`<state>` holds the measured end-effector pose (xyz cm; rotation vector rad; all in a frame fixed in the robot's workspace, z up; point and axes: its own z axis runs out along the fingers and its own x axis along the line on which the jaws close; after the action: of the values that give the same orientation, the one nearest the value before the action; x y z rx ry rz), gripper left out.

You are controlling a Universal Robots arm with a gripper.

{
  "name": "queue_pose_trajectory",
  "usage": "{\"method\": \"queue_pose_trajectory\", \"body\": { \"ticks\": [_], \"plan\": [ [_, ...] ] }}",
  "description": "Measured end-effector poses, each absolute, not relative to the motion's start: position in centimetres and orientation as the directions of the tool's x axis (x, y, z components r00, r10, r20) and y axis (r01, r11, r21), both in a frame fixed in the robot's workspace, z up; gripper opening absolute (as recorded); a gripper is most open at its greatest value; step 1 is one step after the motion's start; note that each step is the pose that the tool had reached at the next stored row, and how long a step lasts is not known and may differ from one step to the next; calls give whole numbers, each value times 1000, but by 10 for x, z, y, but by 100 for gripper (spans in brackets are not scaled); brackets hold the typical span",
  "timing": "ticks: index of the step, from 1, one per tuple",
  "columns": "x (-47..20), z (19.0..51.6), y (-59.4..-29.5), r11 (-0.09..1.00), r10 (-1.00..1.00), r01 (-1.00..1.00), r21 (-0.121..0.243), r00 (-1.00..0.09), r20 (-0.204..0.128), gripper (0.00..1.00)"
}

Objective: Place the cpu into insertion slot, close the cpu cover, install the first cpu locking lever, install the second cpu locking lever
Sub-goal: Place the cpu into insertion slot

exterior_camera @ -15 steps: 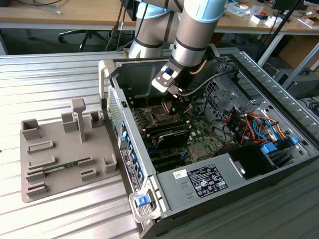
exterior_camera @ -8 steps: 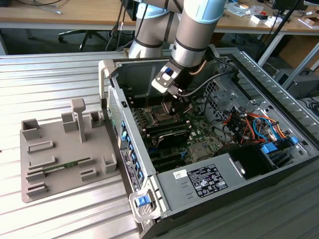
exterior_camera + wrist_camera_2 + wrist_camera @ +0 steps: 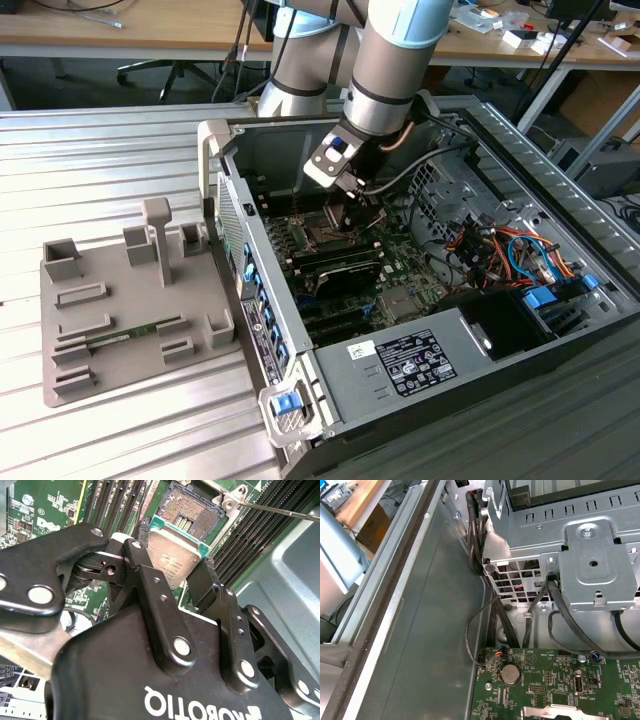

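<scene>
While the exterior view takes in the whole open case (image 3: 520, 135) with the arm (image 3: 385, 70) reaching down into it, the gripper (image 3: 352, 205) there is just a dark lump over the board (image 3: 400, 265), and what it carries can't be read. The slot area is mostly blocked by the gripper in that view. It also shows a grey fixture tray (image 3: 120, 300) on the ribbed table (image 3: 100, 150), outside the case and well apart from the slot.

The second wrist view fills in the grasp. The gripper (image 3: 172, 562) is clamped on the cpu (image 3: 175, 555), with one finger (image 3: 145, 567) on each of two opposite edges. The cpu's silver top faces the camera and its green edge shows on the side toward the slot (image 3: 192, 510). The slot is uncovered, pin field bare.

The cpu sits between the jaws, just short of the slot, its far edge overlapping the slot's near rim in the picture. I cannot tell whether it touches the slot or hangs above it. The cpu's near part is hidden behind the gripper body.

A thin metal rod (image 3: 280, 509) runs out from a screwed metal tab (image 3: 232, 500) at one corner of the slot. It is probably a locking lever, and its end is cut off. Memory slots (image 3: 112, 500) run along both sides of the slot.

The first wrist view shows the case wall (image 3: 435, 605), drive cage (image 3: 560, 540), black cables (image 3: 485, 625) and a board edge with a coin cell (image 3: 509, 674).
</scene>
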<state>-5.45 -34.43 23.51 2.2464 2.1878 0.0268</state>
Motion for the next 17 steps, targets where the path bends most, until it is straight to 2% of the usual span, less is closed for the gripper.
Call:
{"method": "queue_pose_trajectory", "body": {
  "ticks": [17],
  "plan": [
    [-55,231,-344,-26,1000,1000,16,26,8,54]
  ]
}}
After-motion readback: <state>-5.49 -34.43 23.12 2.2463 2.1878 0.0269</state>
